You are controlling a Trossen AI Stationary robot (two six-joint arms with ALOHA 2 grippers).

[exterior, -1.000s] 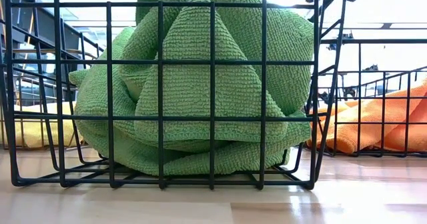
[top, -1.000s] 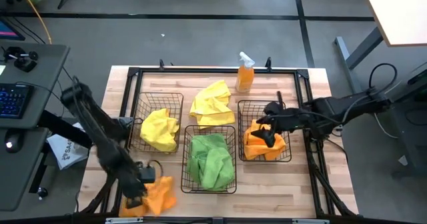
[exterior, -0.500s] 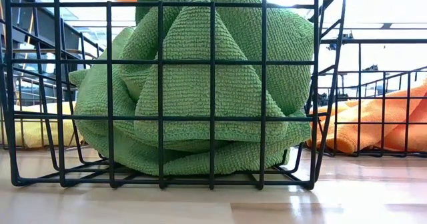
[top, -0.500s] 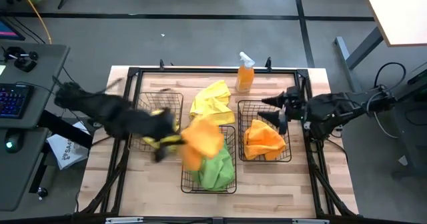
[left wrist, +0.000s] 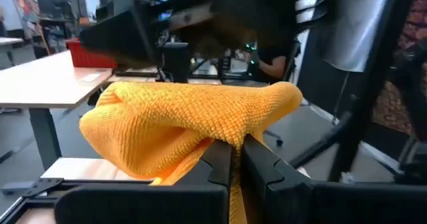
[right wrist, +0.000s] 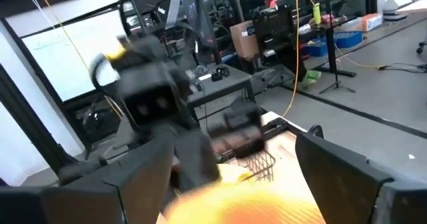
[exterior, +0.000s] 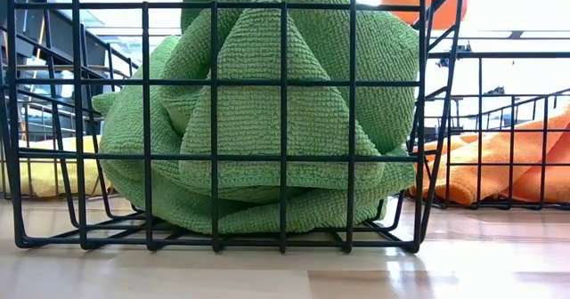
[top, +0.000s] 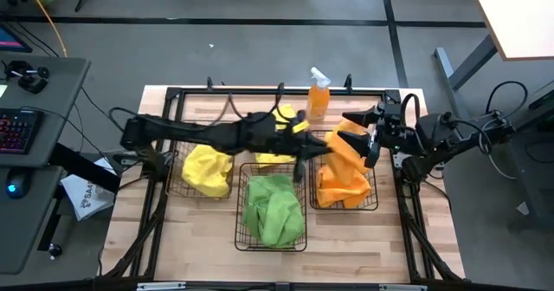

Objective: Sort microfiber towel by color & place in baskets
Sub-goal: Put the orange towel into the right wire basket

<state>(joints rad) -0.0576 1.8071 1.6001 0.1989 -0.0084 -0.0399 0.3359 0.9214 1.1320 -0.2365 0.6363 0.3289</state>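
My left gripper (left wrist: 235,159) is clamped on an orange towel (top: 339,151), stretched across the bench (top: 346,248) and hanging it over the right basket (top: 374,174), where another orange towel (top: 339,190) already lies. This is the drop step; next I'd lower slightly and release. The right gripper (right wrist: 233,177) waits just beyond, fingers apart. Green fills the middle basket (top: 240,213), yellow the left (top: 180,157); one yellow towel (top: 279,118) remains farther back.

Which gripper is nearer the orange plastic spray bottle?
Left. The left gripper, clamping an orange microfiber towel, sits just in front of the spray bottle; the right gripper, open, is farther to its right.
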